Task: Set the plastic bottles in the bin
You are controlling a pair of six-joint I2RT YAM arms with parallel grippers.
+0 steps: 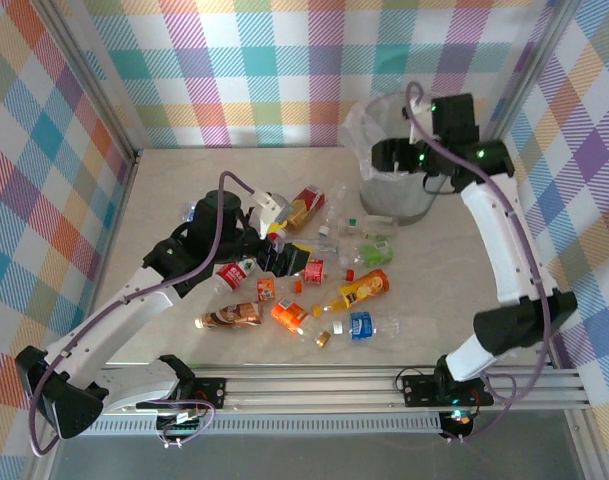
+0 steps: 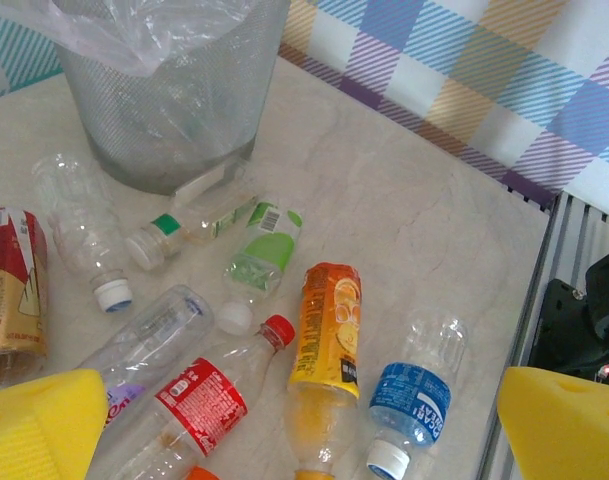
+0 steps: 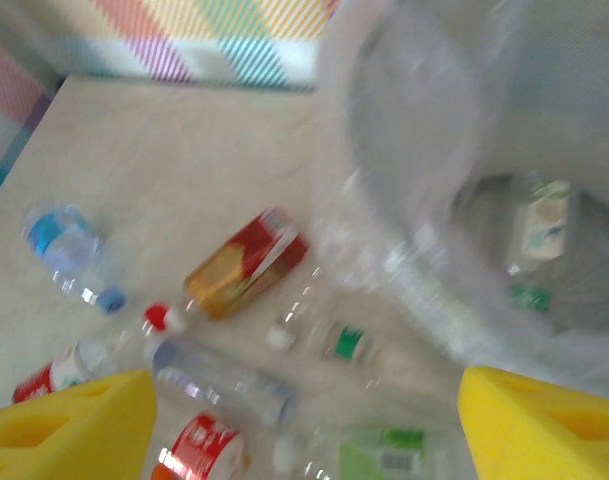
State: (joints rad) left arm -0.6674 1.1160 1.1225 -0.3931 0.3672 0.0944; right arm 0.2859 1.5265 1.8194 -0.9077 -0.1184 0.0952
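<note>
The pale marbled table [image 1: 434, 290] sits inside plaid walls [image 1: 284, 70]. My left gripper [image 2: 304, 440] is spread to its widest and holds nothing, well above the scattered plastic bottles [image 1: 364, 288]; an orange bottle [image 2: 324, 350] lies beneath it. My right gripper [image 3: 304, 425] hangs part-open and empty above the rim of the bin [image 1: 399, 205], where a green-labelled bottle [image 3: 539, 215] lies inside.

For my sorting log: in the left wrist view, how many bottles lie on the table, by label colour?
Red-label bottle: 1
Red-and-tan-label bottle: 1
Green-label bottle: 1
Orange bottle: 1
Blue-label bottle: 1
Mostly clear bottles: 3
Total: 8
An orange cap at the bottom edge is not counted.
</note>
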